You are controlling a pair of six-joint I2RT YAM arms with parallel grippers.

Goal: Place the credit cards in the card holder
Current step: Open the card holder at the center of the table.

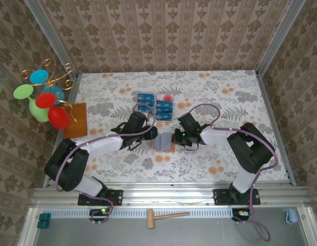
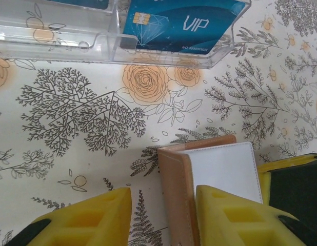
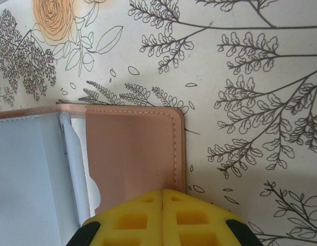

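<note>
Card holder [image 3: 133,148] partly hidden: right fingers [image 3: 133,220] pinch its flap, left fingers [image 2: 86,220] gape around its cover.

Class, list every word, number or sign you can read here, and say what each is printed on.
"VIP": on the blue card in the tray.
Small number line under it: too blurred to read.
Cards in the top view: print too small.
Card holder: no text.
</note>
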